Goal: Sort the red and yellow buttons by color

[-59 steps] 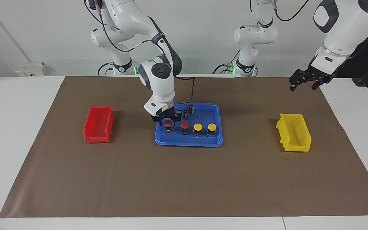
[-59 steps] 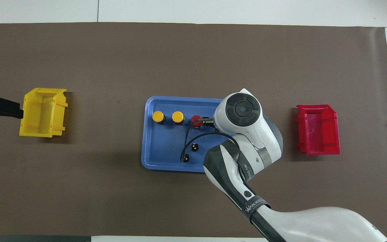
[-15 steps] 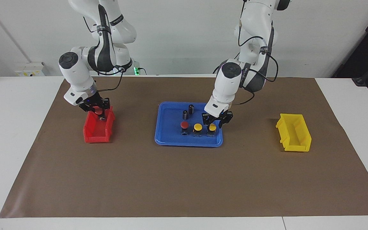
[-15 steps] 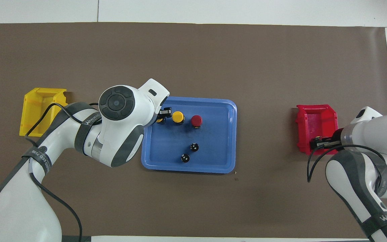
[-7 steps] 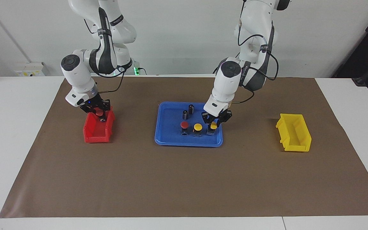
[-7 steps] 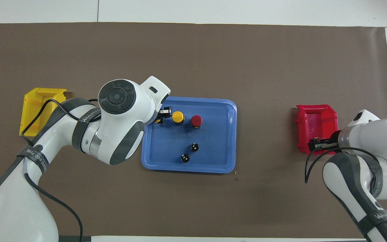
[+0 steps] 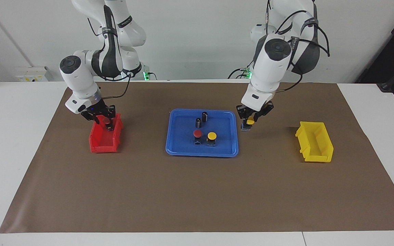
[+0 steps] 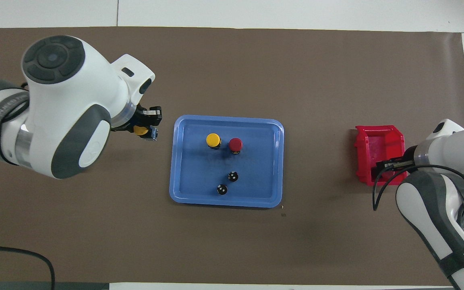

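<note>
A yellow button [image 7: 250,121] hung pinched in the closed left tool [image 7: 251,120], lifted just off the blue tray's [image 7: 183,150] three-o'clock edge in the facing view, over the brown mat [image 7: 197,191]. Its home, the yellow bin [image 7: 315,141], sat further along at three o'clock. To do this carry well, I judged the arm should stay level, clear the bin's wall, and release low inside. One yellow button [image 7: 211,136] and one red button [image 7: 197,133] stood in the tray beside two dark cylinders [image 7: 201,119]. At nine o'clock, the right tool [image 7: 104,121], over the red bin [image 7: 105,136], had a red button [image 7: 105,120] between its fingers; whether gripped or just freed I could not tell.
</note>
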Robot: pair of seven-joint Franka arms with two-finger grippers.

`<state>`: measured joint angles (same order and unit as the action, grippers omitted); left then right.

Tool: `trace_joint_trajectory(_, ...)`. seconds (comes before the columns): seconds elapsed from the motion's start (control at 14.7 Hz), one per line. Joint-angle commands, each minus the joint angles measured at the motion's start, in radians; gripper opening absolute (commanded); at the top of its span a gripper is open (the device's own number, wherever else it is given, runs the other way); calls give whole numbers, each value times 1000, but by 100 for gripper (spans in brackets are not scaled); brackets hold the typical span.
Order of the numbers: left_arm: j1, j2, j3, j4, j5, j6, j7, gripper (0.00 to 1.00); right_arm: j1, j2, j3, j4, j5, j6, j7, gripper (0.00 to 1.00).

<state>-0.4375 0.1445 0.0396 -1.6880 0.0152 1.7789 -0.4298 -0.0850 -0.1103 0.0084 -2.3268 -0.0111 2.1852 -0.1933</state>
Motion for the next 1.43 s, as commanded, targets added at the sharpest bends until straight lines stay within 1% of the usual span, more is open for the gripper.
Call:
trace_joint_trajectory(0.0, 133, -2, 0, 2, 11, -32, 149, 2, 13, 40, 13, 174, 13, -138, 18, 64)
trace_joint_trajectory(0.07, 176, -2, 0, -5, 14, -21, 157, 2, 40, 61, 13, 252, 13, -200, 46, 66)
trace_joint_trajectory(0.14, 231, 0, 0, -9, 17, -18, 204, 2, 81, 108, 13, 373, 26, -288, 102, 71)
trace_joint_trajectory(0.2, 291, 0, 0, -10, 16, -15, 306, 2, 123, 150, 15, 474, 55, -347, 177, 76)
trace_joint_trajectory(0.27, 351, 1, 0, -21, 16, 8, 383, 2, 176, 185, 15, 573, 68, -387, 277, 87)
trace_joint_trajectory(0.34, 388, -6, 0, -65, 16, 63, 408, 2, 226, 211, 15, 634, 69, -396, 361, 97)
trace_joint_trajectory(0.48, 430, -40, 0, -166, 16, 164, 419, 2, 328, 257, 16, 714, 66, -387, 515, 99)
trace_joint_trajectory(0.55, 444, -51, 0, -198, 16, 195, 421, 2, 380, 294, 18, 751, 62, -386, 572, 99)
trace_joint_trajectory(0.61, 448, -57, 0, -223, 16, 215, 421, 2, 433, 331, 18, 774, 54, -369, 618, 99)
trace_joint_trajectory(0.68, 450, -57, 0, -231, 16, 226, 421, 2, 491, 363, 18, 773, 50, -311, 680, 99)
trace_joint_trajectory(0.75, 450, -56, 0, -233, 16, 227, 421, 2, 531, 377, 16, 750, 45, -257, 728, 99)
trace_joint_trajectory(0.82, 451, -54, 2, -240, 16, 229, 424, 2, 559, 389, 16, 739, 28, -230, 757, 99)
trace_joint_trajectory(0.89, 456, -57, 2, -261, 16, 243, 422, 2, 598, 417, 18, 748, 2, -219, 799, 99)
trace_joint_trajectory(0.95, 465, -62, 0, -294, 16, 278, 419, 2, 629, 446, 16, 745, -19, -172, 852, 99)
trace_joint_trajectory(1.09, 471, -86, 0, -366, 17, 356, 419, 2, 637, 490, 18, 736, -33, -115, 871, 99)
trace_joint_trajectory(1.23, 480, -89, 0, -394, 17, 382, 421, 2, 660, 523, 16, 736, -38, -97, 877, 99)
trace_joint_trajectory(1.3, 480, -88, 0, -407, 17, 390, 422, 2, 663, 535, 16, 730, -49, -85, 877, 97)
trace_joint_trajectory(1.36, 482, -88, 0, -426, 17, 414, 422, 2, 660, 534, 18, 697, -55, -50, 877, 92)
